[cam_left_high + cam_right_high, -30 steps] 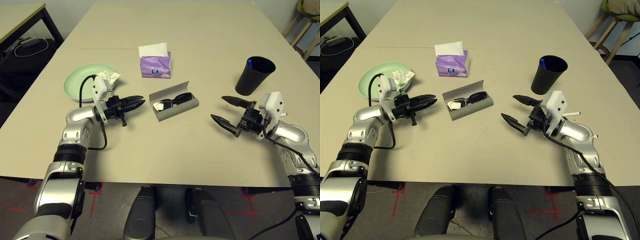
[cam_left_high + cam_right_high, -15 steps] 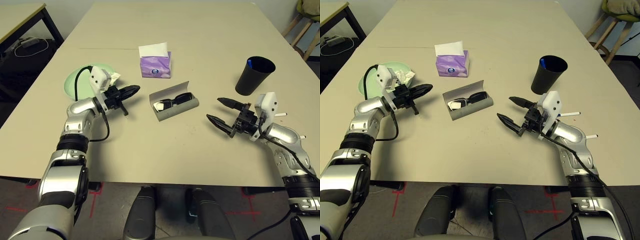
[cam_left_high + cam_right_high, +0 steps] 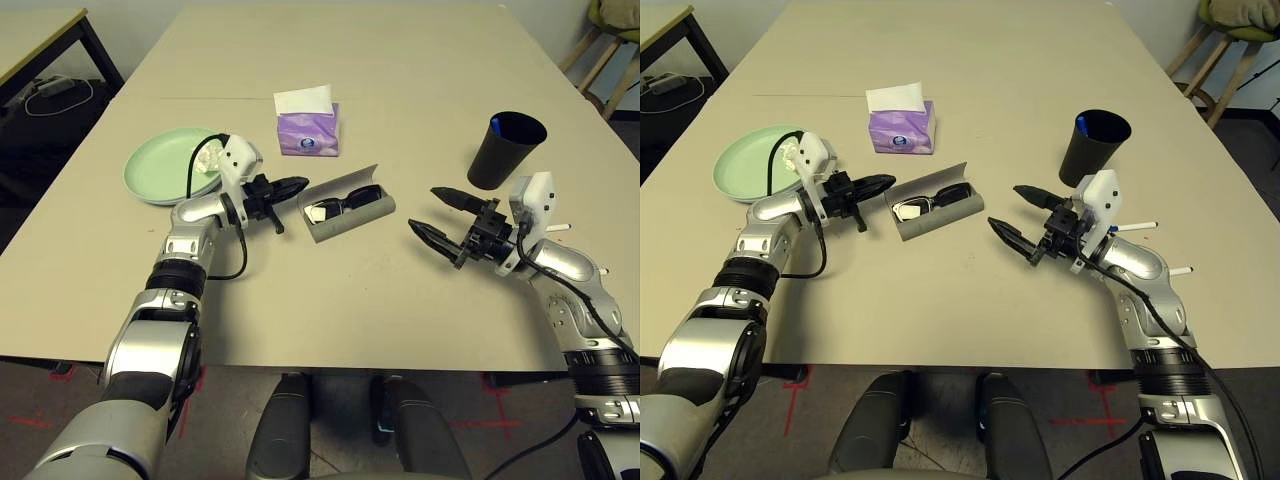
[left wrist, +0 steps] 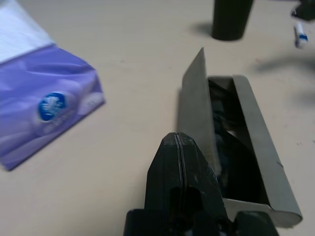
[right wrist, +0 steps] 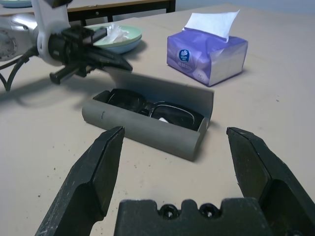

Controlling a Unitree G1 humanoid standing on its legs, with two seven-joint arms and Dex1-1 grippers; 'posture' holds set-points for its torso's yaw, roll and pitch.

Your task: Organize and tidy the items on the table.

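Closed left hand [image 3: 297,184] noses at the open glasses case [image 3: 352,215], mid-surface, black sunglasses [image 3: 343,203] inside.
A clumsy nudge could skid the light case (lid upright) toward the empty, wide-open right hand [image 3: 432,216].

on your table [image 3: 400,60] the glasses case [image 3: 348,212] lies near the middle, lid up, with the sunglasses [image 3: 340,205] inside it. behind it and a little left stands the tissue box [image 3: 307,133]. far left you have the plate [image 3: 165,165], a crumpled tissue [image 3: 208,160] on its right side. the cup [image 3: 507,152] stands to the right. your left gripper [image 3: 292,186] sits just left of the case's lid, your right gripper [image 3: 432,215] right of the case.
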